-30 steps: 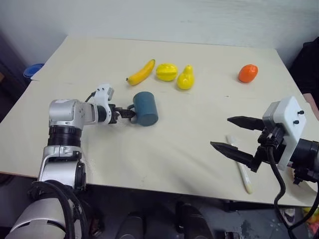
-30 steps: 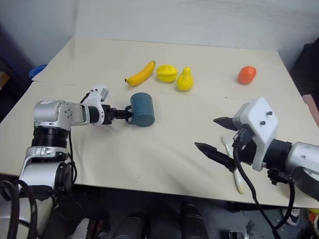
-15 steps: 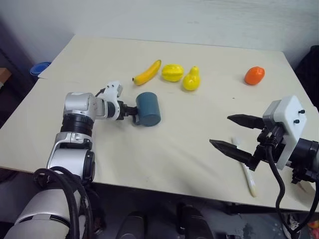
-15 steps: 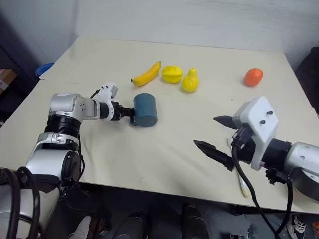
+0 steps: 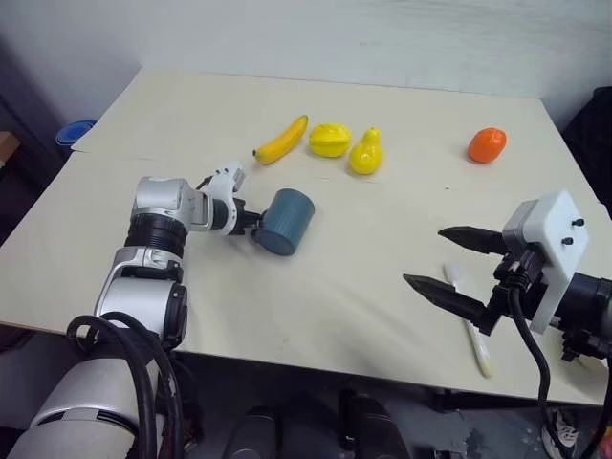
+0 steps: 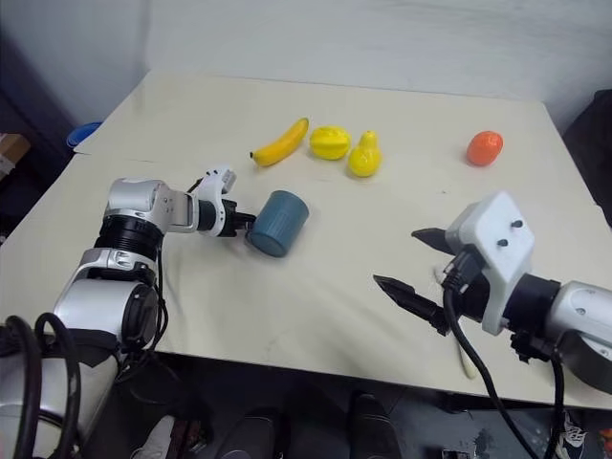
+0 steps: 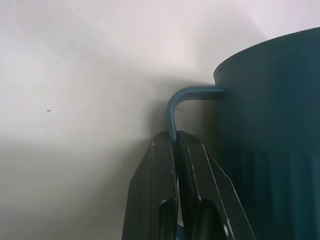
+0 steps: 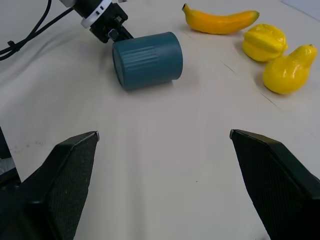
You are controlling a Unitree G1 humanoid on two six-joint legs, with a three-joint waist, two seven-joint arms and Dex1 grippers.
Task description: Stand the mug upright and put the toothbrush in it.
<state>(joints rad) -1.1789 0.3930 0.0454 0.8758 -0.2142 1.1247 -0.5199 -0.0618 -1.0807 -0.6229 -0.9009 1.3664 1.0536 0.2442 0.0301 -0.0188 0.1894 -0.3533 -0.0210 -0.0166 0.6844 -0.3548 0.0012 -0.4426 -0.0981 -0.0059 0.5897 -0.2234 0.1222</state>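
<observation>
On surface [image 5: 402, 249], left of centre: mug [image 5: 285, 222] on its side, handle pinched by left tool [image 5: 251, 222]. Toothbrush [image 5: 470, 330] lies at 4 o'clock near edge, below right tool [image 5: 442, 260], spread wide, empty. Step: righting mug. Next: tilt mug upright, release.

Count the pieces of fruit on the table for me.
4, all on the far side: a banana, a starfruit and a pear side by side, and an orange fruit apart toward the right.

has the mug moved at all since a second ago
Yes. The mug has swung round; its base now points toward the near table edge, farther from the banana.
</observation>
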